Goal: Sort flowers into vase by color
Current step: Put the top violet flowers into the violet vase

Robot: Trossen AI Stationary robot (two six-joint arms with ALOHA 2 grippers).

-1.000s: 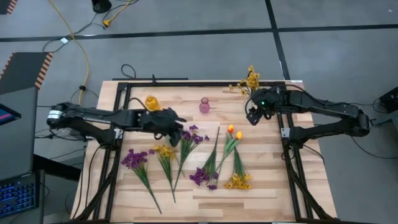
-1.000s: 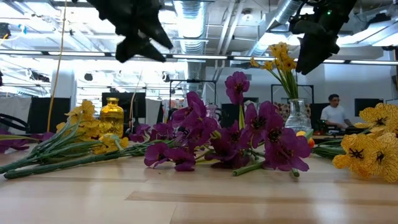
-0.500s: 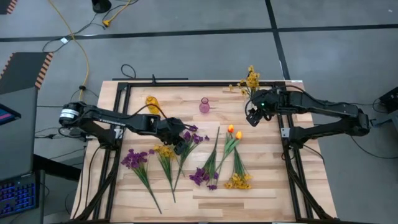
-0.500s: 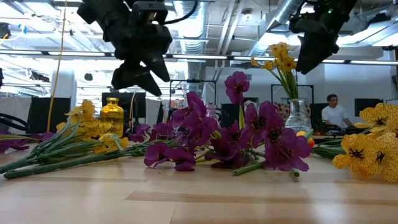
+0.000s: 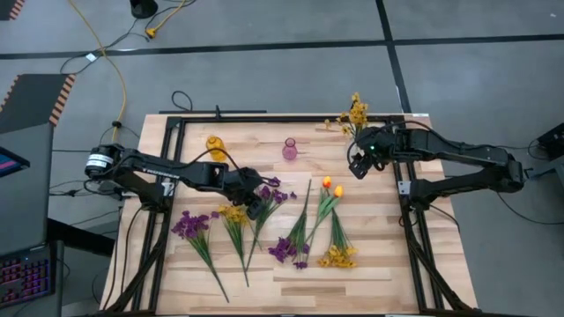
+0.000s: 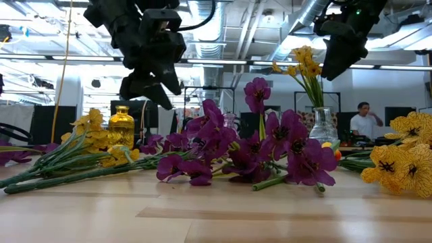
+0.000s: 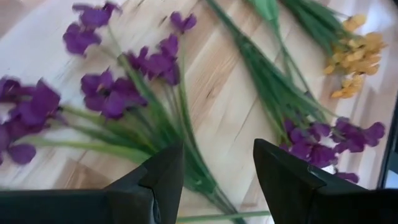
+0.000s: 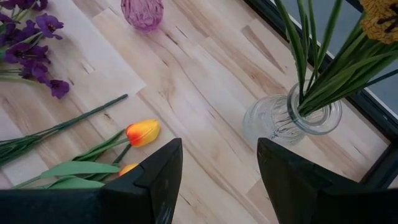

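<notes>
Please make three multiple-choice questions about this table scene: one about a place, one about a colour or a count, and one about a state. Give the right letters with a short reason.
1. Where does the clear glass vase with yellow flowers stand?
A. at the far right corner of the table
B. at the near left corner
C. in the middle, among the loose stems

2. What colour is the small empty vase in the middle of the far edge?
A. blue
B. pink
C. black

3. How is the left gripper now?
A. shut on a yellow sprig
B. shut on a vase
C. open above a purple sprig, holding nothing

Answers:
1 A: the high view shows it by the table's far right corner, near the right gripper.
2 B: both the high and right wrist views show pink glass.
3 C: the left wrist view shows bare fingers apart over purple blossoms.
</notes>
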